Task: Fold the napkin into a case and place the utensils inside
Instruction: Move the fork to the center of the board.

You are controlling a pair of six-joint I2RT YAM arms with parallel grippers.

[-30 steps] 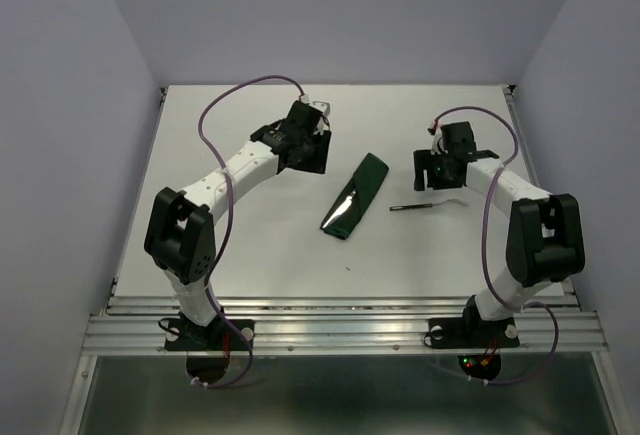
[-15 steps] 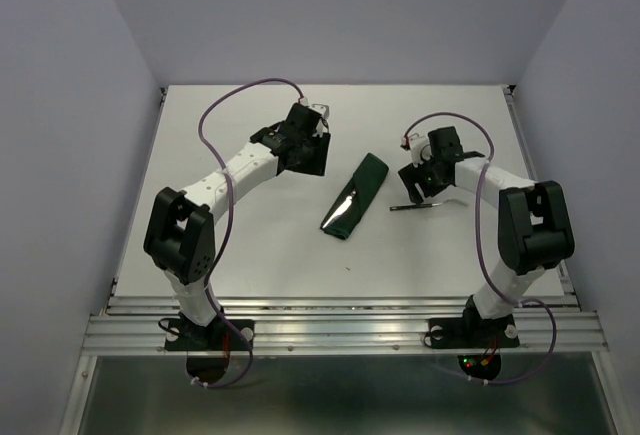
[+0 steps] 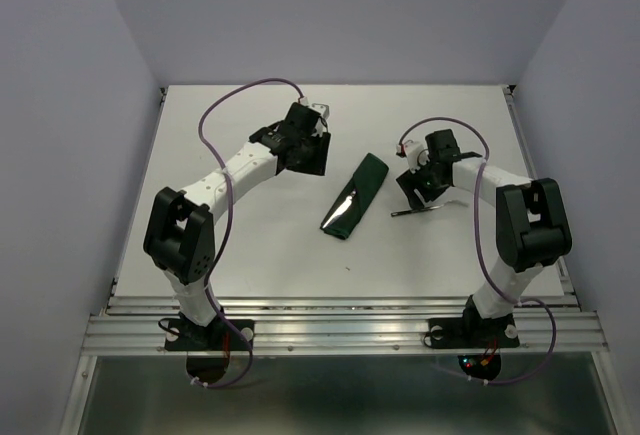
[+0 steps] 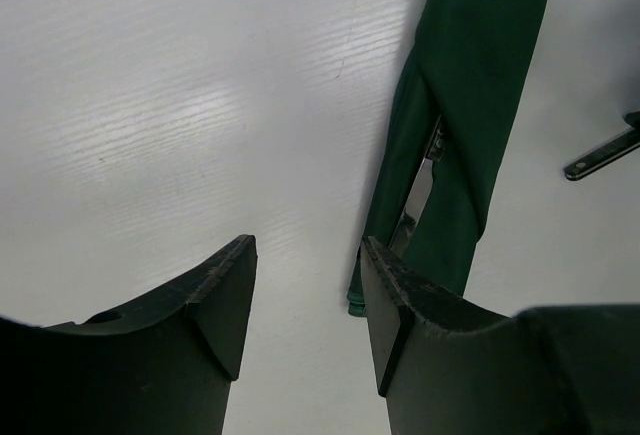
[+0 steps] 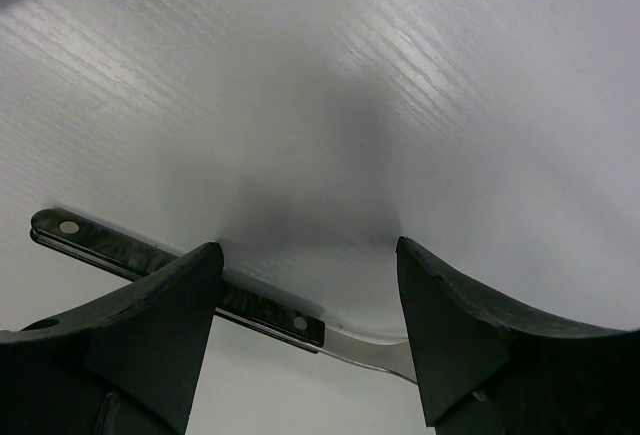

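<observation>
Dark green case (image 3: 366, 179) lying diagonally, right end effector (image 3: 417, 191) over loose utensil (image 3: 401, 213), left end effector (image 3: 306, 156) nearby

High top view and low left-wrist view share the case (image 3: 362, 185).

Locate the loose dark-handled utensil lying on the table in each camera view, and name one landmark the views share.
Top external: the loose utensil lies right of centre, beside the green case.
Left wrist: its handle end pokes in at the right edge, right of the case.
Right wrist: lower left, slanting toward bottom centre.
Shared landmark: the white table under it in all three.
</observation>
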